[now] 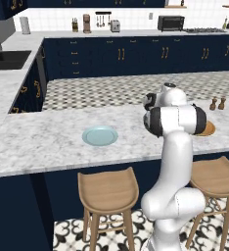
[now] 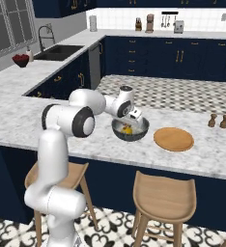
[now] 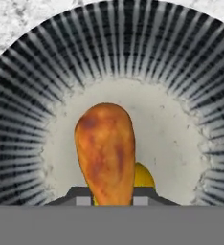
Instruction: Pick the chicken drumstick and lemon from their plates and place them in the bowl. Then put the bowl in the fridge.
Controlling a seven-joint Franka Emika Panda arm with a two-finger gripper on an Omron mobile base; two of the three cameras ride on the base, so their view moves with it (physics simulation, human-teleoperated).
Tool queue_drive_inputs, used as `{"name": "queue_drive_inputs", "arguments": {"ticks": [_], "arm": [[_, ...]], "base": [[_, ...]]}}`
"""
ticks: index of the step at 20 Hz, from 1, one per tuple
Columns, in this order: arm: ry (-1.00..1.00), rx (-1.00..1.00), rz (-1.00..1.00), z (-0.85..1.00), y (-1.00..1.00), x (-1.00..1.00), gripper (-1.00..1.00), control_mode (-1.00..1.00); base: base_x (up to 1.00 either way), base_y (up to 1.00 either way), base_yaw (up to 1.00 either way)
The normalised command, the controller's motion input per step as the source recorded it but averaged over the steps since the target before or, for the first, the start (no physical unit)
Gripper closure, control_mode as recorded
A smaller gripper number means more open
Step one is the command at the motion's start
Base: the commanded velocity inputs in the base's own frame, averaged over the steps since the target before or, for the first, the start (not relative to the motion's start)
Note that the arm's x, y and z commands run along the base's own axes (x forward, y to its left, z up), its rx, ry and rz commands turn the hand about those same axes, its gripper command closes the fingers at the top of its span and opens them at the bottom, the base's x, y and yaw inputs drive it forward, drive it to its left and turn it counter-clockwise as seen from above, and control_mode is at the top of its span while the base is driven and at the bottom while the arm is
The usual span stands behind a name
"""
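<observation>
Hand view: gripper (image 3: pixel 113 201) pinching drumstick (image 3: pixel 106 150) at frame center over bowl (image 3: pixel 61 62), lemon (image 3: pixel 143 176) just behind it, lower center.

Ribbed dark bowl (image 3: pixel 32 119), speckled matt inside, glossy drumstick (image 3: pixel 106 150), wood-look plate (image 2: pixel 173 139), marbled counter (image 2: pixel 18 120)

My arm rises from the base, elbow bent high, forearm reaching forward and down. My tool (image 2: pixel 130 126) points down, wrist tilted. My fingertips (image 3: pixel 80 194) press either side of the chicken drumstick (image 3: pixel 106 150), clamped on it.
</observation>
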Motion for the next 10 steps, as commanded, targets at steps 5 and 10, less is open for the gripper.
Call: {"name": "queue_drive_inputs", "arguments": {"ticks": [5,10], "arm": [[0.0,0.0,0.0,-0.04,-0.22,0.04,-1.0,-1.0],[0.0,0.02,-0.02,0.21,0.0,-0.21,-1.0,-1.0]], "base": [[0.0,0.0,0.0],[0.0,0.0,0.0]]}}
